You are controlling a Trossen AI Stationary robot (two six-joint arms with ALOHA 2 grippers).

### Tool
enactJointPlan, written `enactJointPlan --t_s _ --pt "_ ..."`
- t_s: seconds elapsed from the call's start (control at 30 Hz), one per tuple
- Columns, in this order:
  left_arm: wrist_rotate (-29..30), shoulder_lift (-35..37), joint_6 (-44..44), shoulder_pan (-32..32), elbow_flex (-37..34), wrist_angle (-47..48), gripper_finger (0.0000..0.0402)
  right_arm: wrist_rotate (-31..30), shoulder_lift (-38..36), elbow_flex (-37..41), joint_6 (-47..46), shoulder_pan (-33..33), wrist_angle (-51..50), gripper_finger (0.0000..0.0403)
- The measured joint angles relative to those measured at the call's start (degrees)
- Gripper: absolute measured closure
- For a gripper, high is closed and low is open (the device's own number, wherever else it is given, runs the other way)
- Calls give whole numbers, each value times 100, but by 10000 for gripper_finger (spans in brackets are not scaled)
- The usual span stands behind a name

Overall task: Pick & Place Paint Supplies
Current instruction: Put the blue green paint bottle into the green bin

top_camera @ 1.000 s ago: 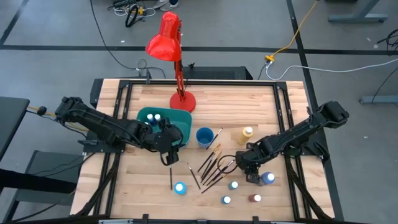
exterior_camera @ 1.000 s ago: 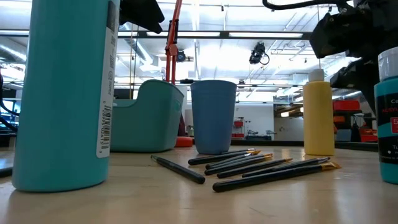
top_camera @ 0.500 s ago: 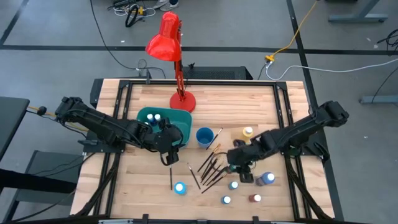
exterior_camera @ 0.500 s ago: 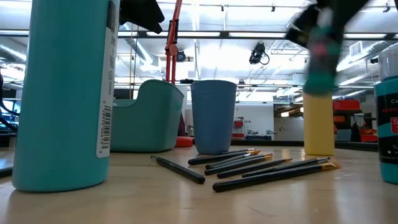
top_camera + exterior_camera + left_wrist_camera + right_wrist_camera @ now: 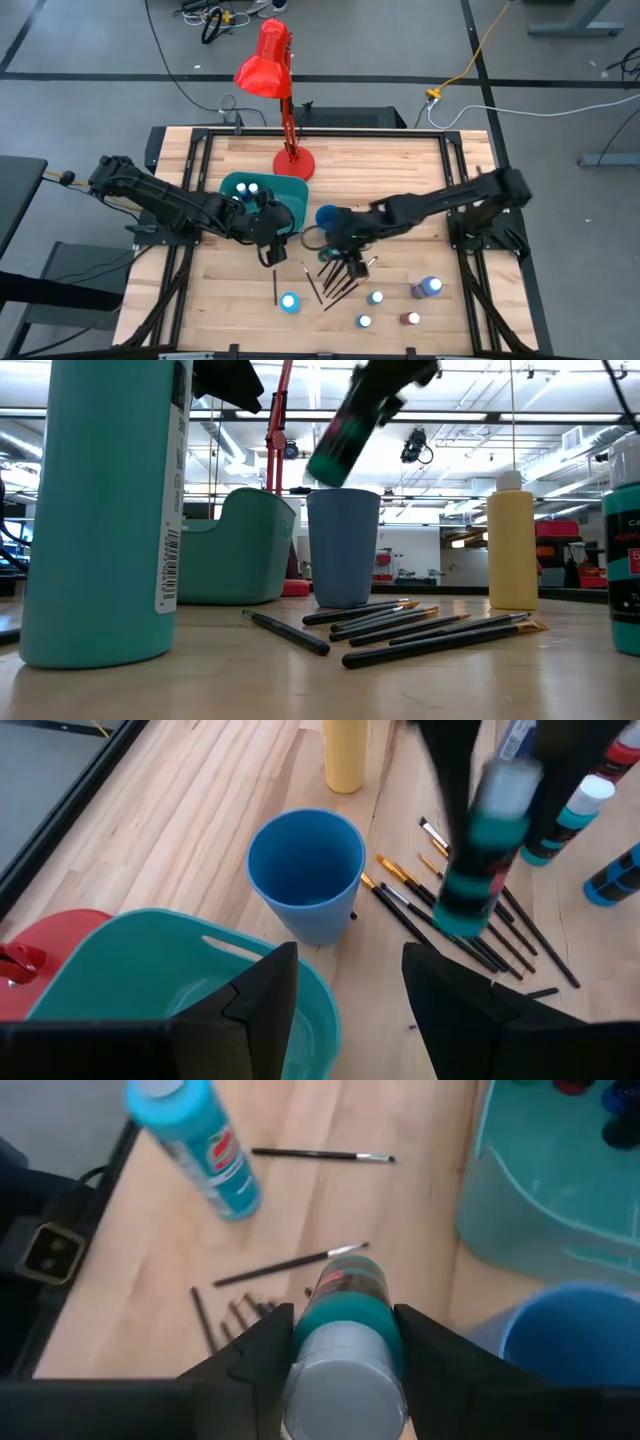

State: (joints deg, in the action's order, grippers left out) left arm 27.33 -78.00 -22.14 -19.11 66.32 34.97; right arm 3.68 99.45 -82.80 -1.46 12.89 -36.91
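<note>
Teal bottle with white cap is hanging tilted in the air, above the brushes, which are lying fanned on the wood. Yellow bottle is standing upright. Five capped bottles are standing near the front edge.

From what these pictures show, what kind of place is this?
Probably a robotics lab or workshop rather than an art room. The wooden table stands on a grey floor with loose cables running across it, and the low view shows ceiling strip lights over an open hall.
</note>
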Motion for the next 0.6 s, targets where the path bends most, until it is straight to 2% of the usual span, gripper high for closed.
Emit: enactJointPlan --t_s 0.2,0.6 --pt "-139 0 1 0 0 3 209 -102 831 -465 319 -122 -311 242" --pt "-166 0 0 -2 0 19 209 -157 1455 -481 568 -270 -178 240"
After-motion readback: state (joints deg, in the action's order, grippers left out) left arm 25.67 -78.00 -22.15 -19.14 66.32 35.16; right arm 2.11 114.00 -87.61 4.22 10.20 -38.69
